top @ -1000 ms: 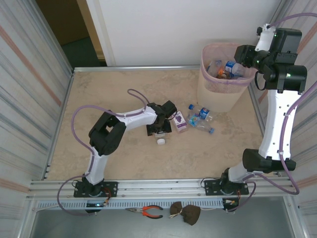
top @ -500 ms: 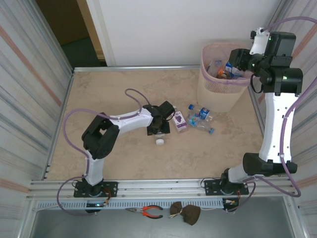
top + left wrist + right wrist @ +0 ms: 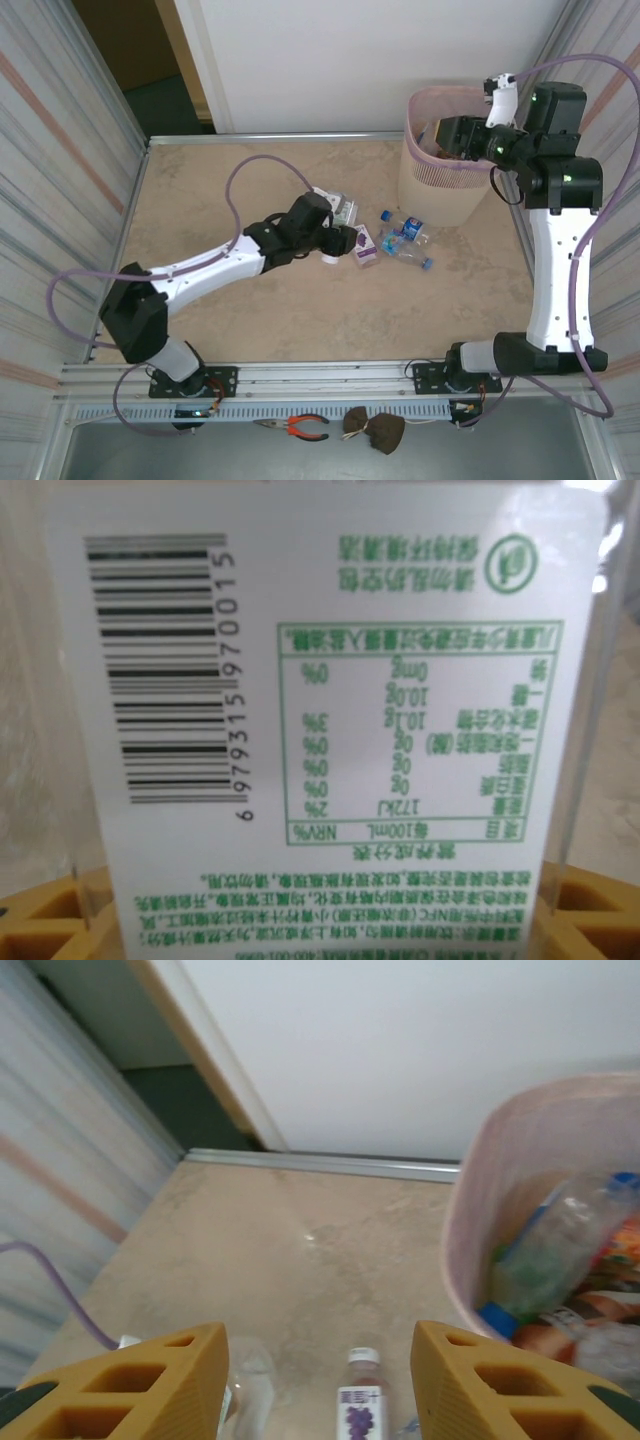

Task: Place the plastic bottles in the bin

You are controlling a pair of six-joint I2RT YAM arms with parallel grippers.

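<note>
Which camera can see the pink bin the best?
The top external view: nearly the whole pink bin shows there, rim down to base, with its slotted wall. The right wrist view catches one side of its rim and some bottles inside. The left wrist view faces one labelled bottle up close.

Orange-handled pliers (image 3: 297, 427) beside a dark brown lump (image 3: 373, 429), near ledge (image 3: 120, 442).

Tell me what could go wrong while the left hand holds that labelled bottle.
The left hand grips the labelled bottle at its smooth label, so it might slip on the way to the bin. The right hand hangs open over the bin's mouth; the arms could collide there. The grape-label bottle lies beside the held one and may get knocked.
</note>
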